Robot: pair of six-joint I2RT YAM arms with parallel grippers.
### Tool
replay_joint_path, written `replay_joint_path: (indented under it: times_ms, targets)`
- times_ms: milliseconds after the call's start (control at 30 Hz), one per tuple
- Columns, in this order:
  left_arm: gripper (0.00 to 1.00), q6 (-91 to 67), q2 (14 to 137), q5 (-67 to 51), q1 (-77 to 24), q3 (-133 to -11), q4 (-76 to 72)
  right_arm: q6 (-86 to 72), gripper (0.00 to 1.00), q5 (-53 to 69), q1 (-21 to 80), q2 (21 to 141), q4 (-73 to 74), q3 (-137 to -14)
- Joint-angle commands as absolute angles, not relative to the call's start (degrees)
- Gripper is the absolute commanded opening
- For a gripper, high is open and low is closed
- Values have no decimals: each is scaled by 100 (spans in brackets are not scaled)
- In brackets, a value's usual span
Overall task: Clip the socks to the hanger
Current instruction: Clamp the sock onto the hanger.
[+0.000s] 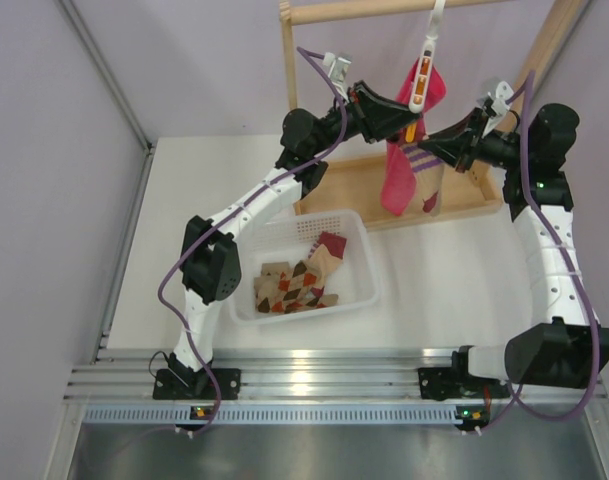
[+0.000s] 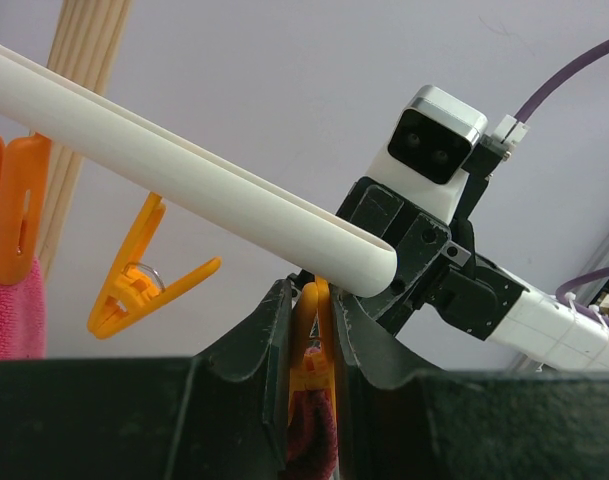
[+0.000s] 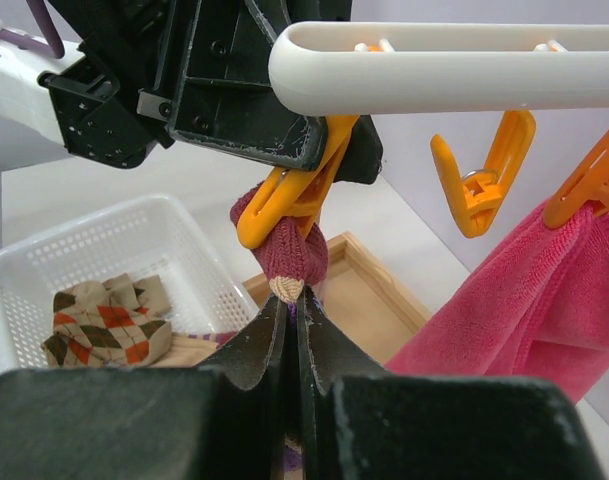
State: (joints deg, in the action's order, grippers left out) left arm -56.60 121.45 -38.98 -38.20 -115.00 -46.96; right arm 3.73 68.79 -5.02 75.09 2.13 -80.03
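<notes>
l jaws squeeze clip (image 2: pixel 309 325) at hanger (image 2: pixel 184 170) end; r jaws pinch sock (image 3: pixel 287 250)

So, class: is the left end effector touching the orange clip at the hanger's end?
Touching. The left wrist view shows the left end effector pinching the orange clip.

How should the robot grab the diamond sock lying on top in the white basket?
Probably by the patterned middle of the top diamond sock, coming straight down from above. That part lies highest on the pile, so fingers could pinch it alone. The basket's walls would get in the way of a reach from the side.
</notes>
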Motion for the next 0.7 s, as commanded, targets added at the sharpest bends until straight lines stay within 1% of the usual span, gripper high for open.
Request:
replay_joint_path:
  times_ms: [0,33,67,133,167,200,233,333,467,600,633,667]
  targets:
    - [1,-5678,12190,-4412,-3876,-11461,-4931,342,0,7110,-571,7392,-71,-8297]
    - [4,-5686,12190,-4403,-3867,-11470,-4922,386,0,7102,-571,7392,-36,-8314]
    - [14,-5695,12190,-4386,-3867,-11478,-4922,413,0,7093,-571,7392,-18,-8323]
    - [22,-5695,12182,-4377,-3867,-11496,-4931,439,0,7066,-580,7400,-18,-8349]
    - [30,-5721,12182,-4377,-3876,-11513,-4939,466,0,7058,-571,7426,-18,-8367]
    - [41,-5730,12173,-4360,-3867,-11531,-4939,483,0,7040,-580,7427,130,-8376]
    - [46,-5748,12164,-4351,-3858,-11549,-4939,483,0,7040,-571,7435,141,-8385]
    - [57,-5757,12129,-4290,-3858,-11584,-4922,501,0,7014,-580,7453,149,-8393]
    - [61,-5774,12059,-4237,-3832,-11645,-4904,510,0,6944,-571,7506,123,-8385]
    - [60,-5704,12023,-4228,-3823,-11654,-4790,501,0,6908,-571,7515,97,-8271]
    - [53,-5687,12023,-4201,-3815,-11663,-4755,484,0,6908,-571,7480,36,-8236]
    - [49,-5678,12032,-4184,-3806,-11672,-4720,457,0,6900,-571,7471,44,-8192]
